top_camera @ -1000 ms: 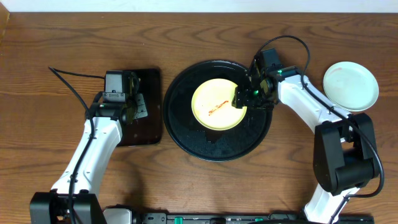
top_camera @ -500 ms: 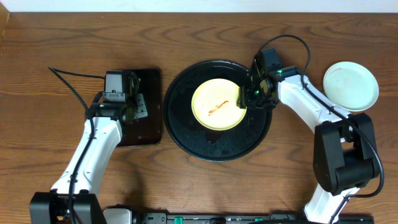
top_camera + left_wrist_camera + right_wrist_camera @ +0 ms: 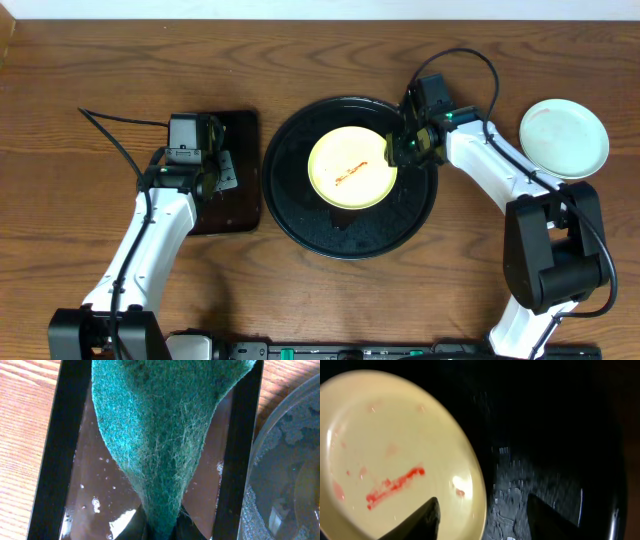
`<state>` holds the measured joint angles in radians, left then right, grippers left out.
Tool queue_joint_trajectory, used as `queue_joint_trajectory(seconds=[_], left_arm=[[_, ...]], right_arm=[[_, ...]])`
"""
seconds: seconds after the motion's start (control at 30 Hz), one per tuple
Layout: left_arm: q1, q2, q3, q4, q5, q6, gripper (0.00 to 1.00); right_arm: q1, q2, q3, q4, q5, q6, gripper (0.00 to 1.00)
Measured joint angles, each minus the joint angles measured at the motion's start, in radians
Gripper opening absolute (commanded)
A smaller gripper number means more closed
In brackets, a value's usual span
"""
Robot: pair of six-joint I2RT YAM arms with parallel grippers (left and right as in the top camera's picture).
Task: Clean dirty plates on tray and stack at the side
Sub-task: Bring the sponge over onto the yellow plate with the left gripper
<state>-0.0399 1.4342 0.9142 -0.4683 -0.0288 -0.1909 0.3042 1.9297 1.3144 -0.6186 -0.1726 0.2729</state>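
The yellow plate (image 3: 350, 168) lies flat in the middle of the big round black tray (image 3: 300, 215). It is still dirty. A red sauce streak (image 3: 395, 485) runs across it, with some small red spots near it.

The right gripper (image 3: 398, 152) is at the right edge of this plate. Its two fingers are about half open, closing, and hold nothing. In the right wrist view, one finger is over the plate's rim and the other is over the wet black tray, so the rim sits between them. A second ago this gripper reached further in over the plate. Now it has slid back a little toward the edge. I think it is lining up to pinch the rim and hold the plate steady or lift it.

The left gripper (image 3: 215, 172) has not moved. It waits over the small rectangular black tray (image 3: 55, 460) and pinches a green scrub pad (image 3: 160, 435).

A pale blue plate (image 3: 563, 138) sits well apart on the wooden table (image 3: 100, 60), at the right side. It looks clean. I cannot tell if another plate lies under it. So the yellow plate seems to be the last one to wipe.
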Motion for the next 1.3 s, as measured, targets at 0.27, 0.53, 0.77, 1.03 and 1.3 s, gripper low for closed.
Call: queue_joint_trajectory(seconds=[0.27, 0.53, 0.77, 1.03, 1.3], left_arm=[[0.000, 0.000, 0.000, 0.000, 0.000, 0.000, 0.07], [-0.002, 0.000, 0.000, -0.001, 0.000, -0.014, 0.07], [-0.064, -0.065, 0.000, 0.000, 0.000, -0.053, 0.07], [-0.207, -0.129, 0.000, 0.043, 0.000, -0.150, 0.07], [-0.351, 0.007, 0.000, 0.255, 0.001, -0.206, 0.07]], right_arm=[[0.000, 0.059, 0.000, 0.063, 0.011, -0.045, 0.38], [0.004, 0.093, 0.003, 0.068, -0.003, -0.051, 0.01], [0.022, 0.093, 0.003, 0.063, -0.019, 0.108, 0.01], [0.100, 0.094, 0.003, 0.084, -0.012, 0.316, 0.01], [0.173, 0.102, 0.003, 0.109, -0.016, 0.378, 0.01]])
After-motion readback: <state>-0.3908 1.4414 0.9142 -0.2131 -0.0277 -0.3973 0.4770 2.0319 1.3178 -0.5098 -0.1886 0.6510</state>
